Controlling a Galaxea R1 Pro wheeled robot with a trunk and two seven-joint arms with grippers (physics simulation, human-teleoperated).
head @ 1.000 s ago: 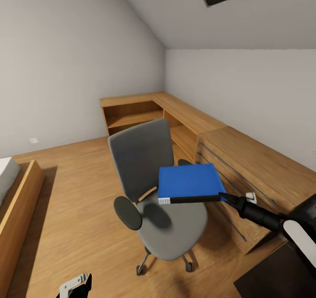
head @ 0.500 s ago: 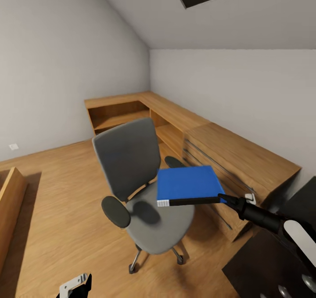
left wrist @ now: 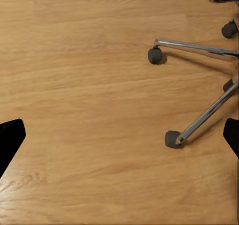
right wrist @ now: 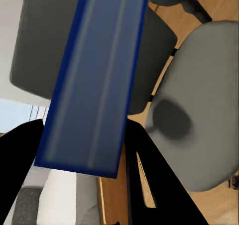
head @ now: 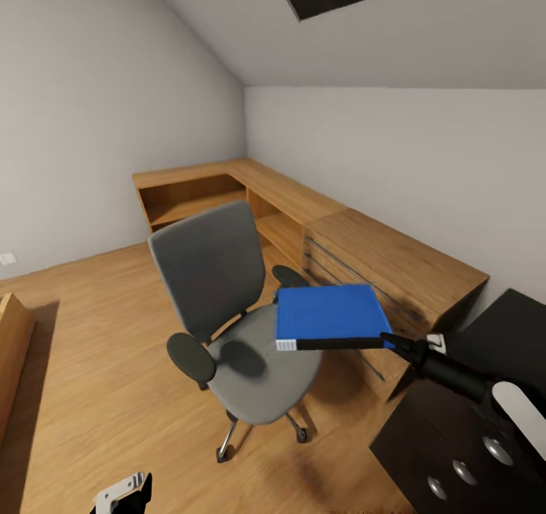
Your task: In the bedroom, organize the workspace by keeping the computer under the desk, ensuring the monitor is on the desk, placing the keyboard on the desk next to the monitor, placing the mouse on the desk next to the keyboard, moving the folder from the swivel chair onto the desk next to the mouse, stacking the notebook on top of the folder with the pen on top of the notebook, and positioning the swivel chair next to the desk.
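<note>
The bright blue folder [head: 330, 311] hangs level above the seat's right edge of the grey swivel chair [head: 216, 271], with my right gripper [head: 388, 340] shut on its black spine edge. In the right wrist view the folder [right wrist: 94, 80] runs between the two black fingers [right wrist: 149, 185], with the chair's backrest [right wrist: 204, 100] behind it. A corner of the black desk [head: 508, 324] with silver drawer knobs [head: 455, 472] shows at the lower right. My left gripper [head: 121, 495] hangs low and open over the floor, near the chair's chrome base [left wrist: 199, 118].
A long light wooden L-shaped shelf unit and drawer cabinet [head: 394, 260] runs along the far and right walls, right behind the chair. A wooden bed frame edge [head: 11, 347] stands at the left. Bare wooden floor [head: 98, 347] lies left of the chair.
The whole view has swung right, bringing the black desk and its drawers into sight. The folder stays held in my right gripper.
</note>
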